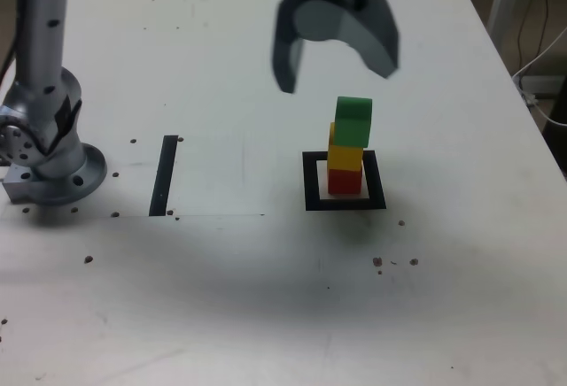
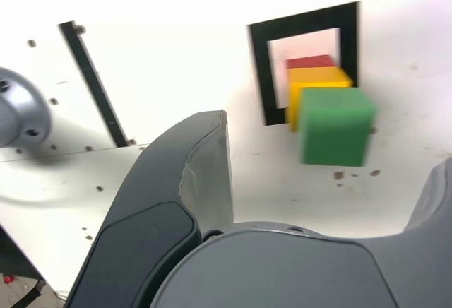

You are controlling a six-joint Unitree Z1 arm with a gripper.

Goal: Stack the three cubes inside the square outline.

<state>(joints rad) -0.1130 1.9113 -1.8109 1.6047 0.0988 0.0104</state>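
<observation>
the gripper (image 1: 335,67) hung in the air above the stack with its jaws spread and nothing between them, clear of the top block. the red cube (image 1: 345,180) sat on the white centre of the square outline (image 1: 311,182), the yellow cube (image 1: 345,151) rested on the red one, and the green cube (image 1: 353,120) rested on the yellow one. the green cube was shifted slightly toward the exterior view's right relative to the yellow cube, so the column was not perfectly flush. the stack stood upright on the white table (image 1: 266,297). a straight black strip (image 1: 164,174) lay on the table well apart from the outline, toward the exterior view's left, and the arm's metal base (image 1: 49,151) stood further left still, near the table edge. small dark specks dotted the surface. in the wrist view the green cube (image 2: 334,125) appeared nearest the camera, with the yellow cube (image 2: 318,78) and red cube (image 2: 309,61) partly hidden behind it, the green one appearing mostly outside the outline (image 2: 260,68); one dark finger (image 2: 176,195) of the gripper filled the foreground
</observation>
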